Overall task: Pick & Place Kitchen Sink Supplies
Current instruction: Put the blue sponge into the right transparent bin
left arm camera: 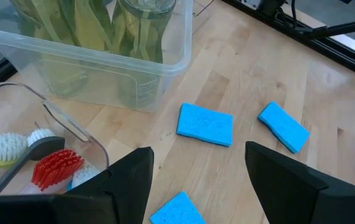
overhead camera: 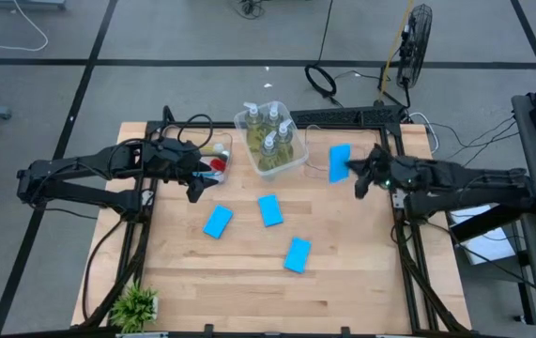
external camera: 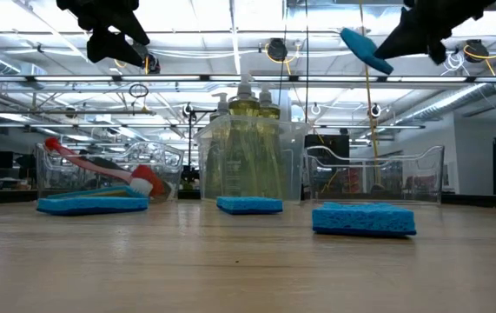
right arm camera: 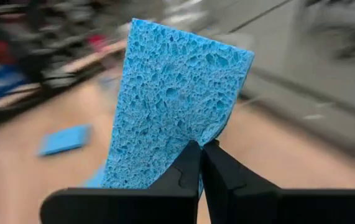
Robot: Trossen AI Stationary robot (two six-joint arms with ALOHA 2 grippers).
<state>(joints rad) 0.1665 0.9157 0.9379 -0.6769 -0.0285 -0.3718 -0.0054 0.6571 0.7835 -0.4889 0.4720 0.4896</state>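
Note:
A blue sponge [overhead camera: 340, 162] hangs in the air at the table's far right, over a clear empty bin [external camera: 373, 176], with my right gripper [right arm camera: 201, 157] shut on it. Three more blue sponges [overhead camera: 218, 222] [overhead camera: 269, 210] [overhead camera: 298, 254] lie flat on the wooden table. A clear bin [overhead camera: 291, 160] at the far middle holds several soap pump bottles [overhead camera: 269, 141]. Left of it, another clear bin [left arm camera: 71, 121] holds dish brushes [left arm camera: 53, 168]. My left gripper [left arm camera: 196, 186] hovers open above the table beside the brush bin, nothing between its fingers. My right gripper pinches the sponge by one long side between its two fingertips [right arm camera: 183, 168]. The fingers come from the table's right side, nearly level. The sponge sticks out past the fingertips toward the table's middle, tilted and lifted well clear of the table [external camera: 365, 48].
A small green potted plant [overhead camera: 136, 305] stands at the table's near left corner. The near half of the table [overhead camera: 249, 291] is mostly bare wood. A black frame [overhead camera: 404, 225] runs along the table's right and far edges.

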